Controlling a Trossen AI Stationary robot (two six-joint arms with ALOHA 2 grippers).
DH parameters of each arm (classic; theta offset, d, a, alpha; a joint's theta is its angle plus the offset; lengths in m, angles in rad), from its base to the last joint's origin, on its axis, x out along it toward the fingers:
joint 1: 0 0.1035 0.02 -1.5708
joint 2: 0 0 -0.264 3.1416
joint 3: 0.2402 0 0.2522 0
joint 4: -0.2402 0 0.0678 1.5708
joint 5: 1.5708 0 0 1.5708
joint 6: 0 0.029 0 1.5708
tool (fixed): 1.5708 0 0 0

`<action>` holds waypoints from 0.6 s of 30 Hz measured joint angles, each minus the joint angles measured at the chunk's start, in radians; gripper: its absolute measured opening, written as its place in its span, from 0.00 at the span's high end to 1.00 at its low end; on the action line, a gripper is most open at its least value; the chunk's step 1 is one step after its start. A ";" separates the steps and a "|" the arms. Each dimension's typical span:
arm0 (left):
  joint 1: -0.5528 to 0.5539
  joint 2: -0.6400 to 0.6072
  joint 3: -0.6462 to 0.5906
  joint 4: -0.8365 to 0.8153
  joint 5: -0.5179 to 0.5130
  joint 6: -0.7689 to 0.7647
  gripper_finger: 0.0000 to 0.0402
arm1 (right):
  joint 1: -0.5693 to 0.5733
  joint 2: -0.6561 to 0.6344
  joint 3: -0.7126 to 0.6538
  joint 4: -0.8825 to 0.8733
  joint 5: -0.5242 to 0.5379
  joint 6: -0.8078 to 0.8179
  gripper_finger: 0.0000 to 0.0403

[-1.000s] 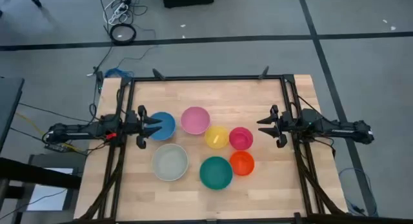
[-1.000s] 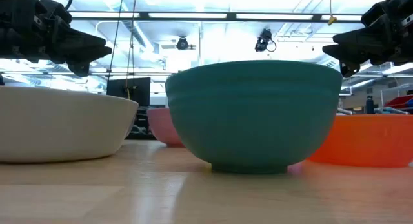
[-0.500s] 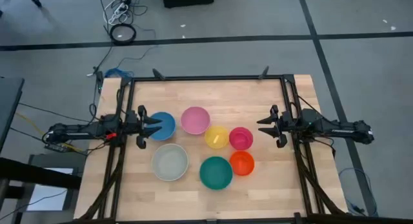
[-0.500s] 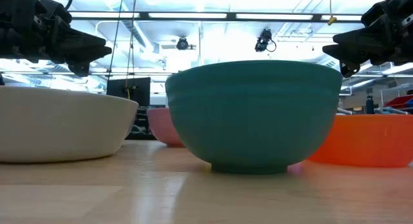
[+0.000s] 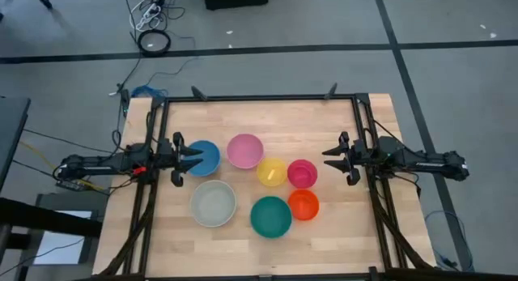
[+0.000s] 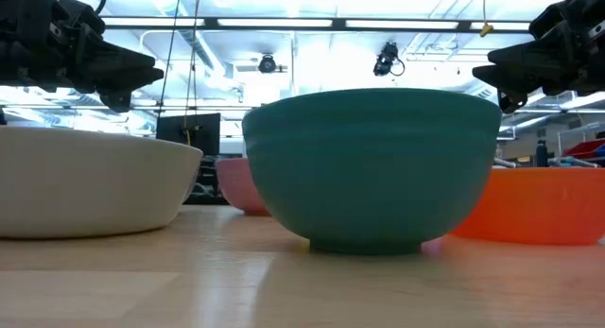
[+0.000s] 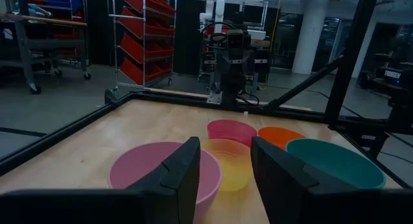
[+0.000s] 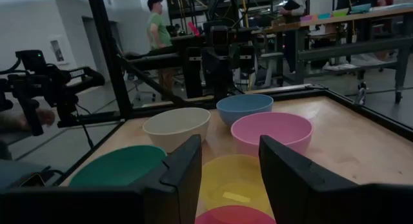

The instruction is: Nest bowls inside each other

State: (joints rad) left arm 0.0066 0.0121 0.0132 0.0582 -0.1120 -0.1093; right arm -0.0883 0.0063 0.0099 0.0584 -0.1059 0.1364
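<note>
Both claws apart, empty — left claw (image 5: pixel 188 159) beside blue bowl (image 5: pixel 204 156), right claw (image 5: pixel 337 159) near magenta bowl (image 5: pixel 302 172). Risk: bowls crowded — reaching yellow bowl (image 5: pixel 271 172) likely nudges neighbours.

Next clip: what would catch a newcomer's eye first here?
Seven bright bowls clustered mid-table, none nested yet: the blue bowl and pink bowl at the back, the yellow bowl and magenta bowl in the middle, the grey-white bowl, green bowl and orange-red bowl in front. The left gripper and right gripper flank them, jaws open and empty.
</note>
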 joint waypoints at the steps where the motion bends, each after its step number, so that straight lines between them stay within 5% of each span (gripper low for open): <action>1: 0.000 0.000 0.000 0.000 0.000 0.000 0.63 | 0.000 0.000 0.000 0.000 0.000 0.000 0.64; 5: 0.000 0.000 0.000 0.000 0.000 0.000 0.63 | 0.000 0.001 0.000 0.020 0.000 0.000 0.64; 12: 0.000 0.001 0.000 0.109 0.002 -0.104 0.63 | -0.007 0.000 0.012 0.322 0.034 0.203 0.64; 15: 0.000 0.006 0.011 0.235 0.004 -0.132 0.63 | -0.014 0.026 0.080 0.294 0.030 0.126 0.64; 18: 0.000 0.046 0.090 0.123 -0.018 -0.126 0.63 | -0.030 0.136 0.189 0.163 0.038 0.113 0.64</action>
State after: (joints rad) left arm 0.0063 0.0580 0.1030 0.1816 -0.1305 -0.2348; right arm -0.1187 0.1427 0.1990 0.2213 -0.0680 0.2496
